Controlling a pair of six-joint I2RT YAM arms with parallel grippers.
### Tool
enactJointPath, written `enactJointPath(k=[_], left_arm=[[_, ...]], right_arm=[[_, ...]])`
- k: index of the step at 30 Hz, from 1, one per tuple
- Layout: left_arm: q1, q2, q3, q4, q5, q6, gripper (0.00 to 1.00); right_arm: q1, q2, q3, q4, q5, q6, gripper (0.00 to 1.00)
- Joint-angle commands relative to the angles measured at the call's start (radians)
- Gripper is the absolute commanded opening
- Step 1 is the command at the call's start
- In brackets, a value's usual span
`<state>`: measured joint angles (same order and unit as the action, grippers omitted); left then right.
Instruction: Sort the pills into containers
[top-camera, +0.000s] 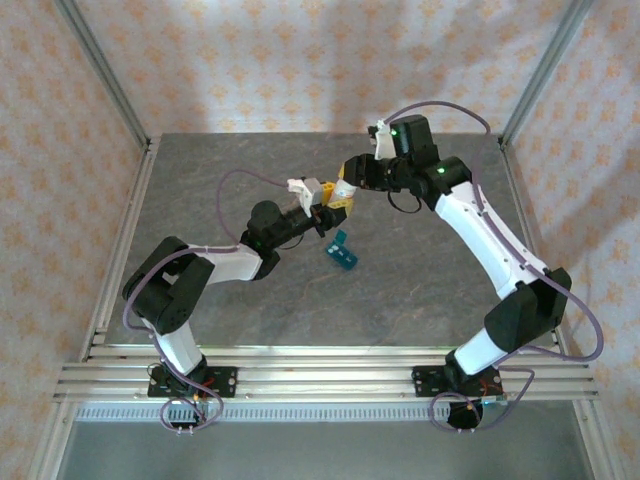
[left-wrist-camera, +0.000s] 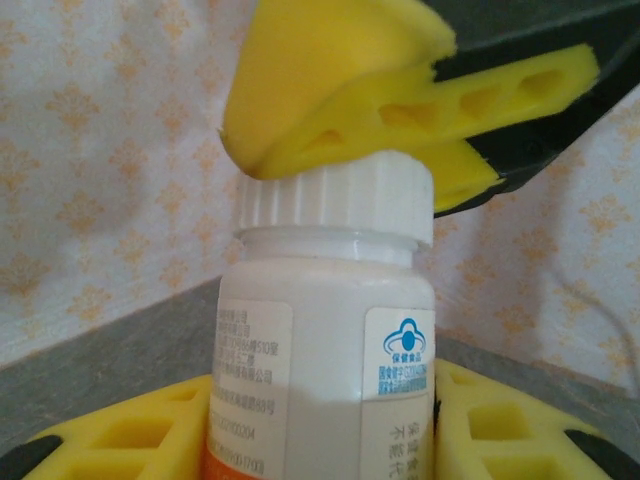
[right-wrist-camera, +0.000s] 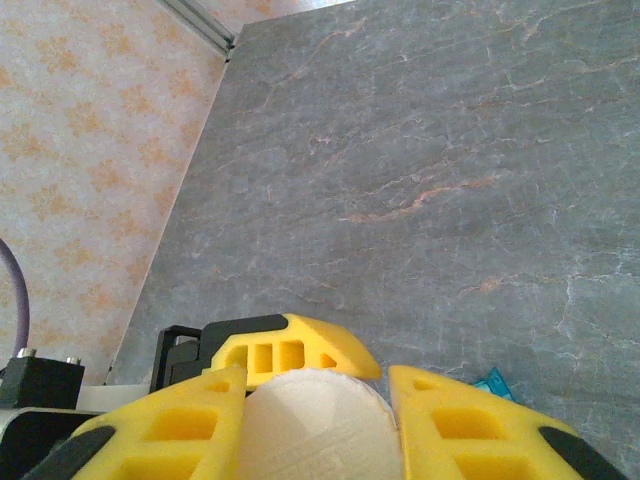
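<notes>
**Top view.** My two arms meet over the middle of the table (top-camera: 430, 290). My left gripper (top-camera: 322, 212) reaches in from the near left. My right gripper (top-camera: 350, 174) comes round from the far right, and its tip meets the left one. The teal pill box (top-camera: 341, 251) lies flat on the table, just near and slightly right of that meeting point, turned at a slant to the table's edges. It touches neither gripper. I cannot tell from here whether its lids are up or down.

**Left wrist view.** A white bottle (left-wrist-camera: 320, 350) with printed labels stands upright in the frame. My left fingers (left-wrist-camera: 110, 440), yellow, press against its body from both sides, so the left gripper is clamped on the bottle. Above, the ribbed white cap (left-wrist-camera: 335, 200) is on the neck. The yellow fingers of my right gripper come in from the upper right and bear on the cap's top and right edge.

**Right wrist view.** My right fingers (right-wrist-camera: 170, 430) stand on either side of the cap and are closed against it, so the right gripper is clamped on the cap. One yellow finger of the left gripper shows just beyond the cap. A teal corner of the pill box shows on the table, just beyond my right-hand finger.
</notes>
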<state>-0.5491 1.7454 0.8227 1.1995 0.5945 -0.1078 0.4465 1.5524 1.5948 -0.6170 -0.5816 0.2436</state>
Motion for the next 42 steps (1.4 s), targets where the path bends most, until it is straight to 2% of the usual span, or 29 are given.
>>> enactJointPath(k=[1, 12, 30, 42], left_arm=[[-0.002, -0.017, 0.045, 0.081, -0.005, -0.005, 0.0], [-0.003, -0.017, 0.054, 0.081, -0.004, -0.009, 0.0], [-0.003, -0.016, 0.04, 0.078, -0.017, 0.013, 0.0], [-0.005, -0.029, 0.038, 0.08, -0.064, 0.058, 0.0]], right_arm=[[0.033, -0.023, -0.019, -0.023, -0.027, 0.001, 0.3], [0.043, -0.03, -0.077, 0.008, -0.001, 0.012, 0.3], [0.092, -0.005, -0.122, 0.023, 0.112, 0.079, 0.3], [0.113, 0.013, -0.132, 0.033, 0.178, 0.149, 0.3]])
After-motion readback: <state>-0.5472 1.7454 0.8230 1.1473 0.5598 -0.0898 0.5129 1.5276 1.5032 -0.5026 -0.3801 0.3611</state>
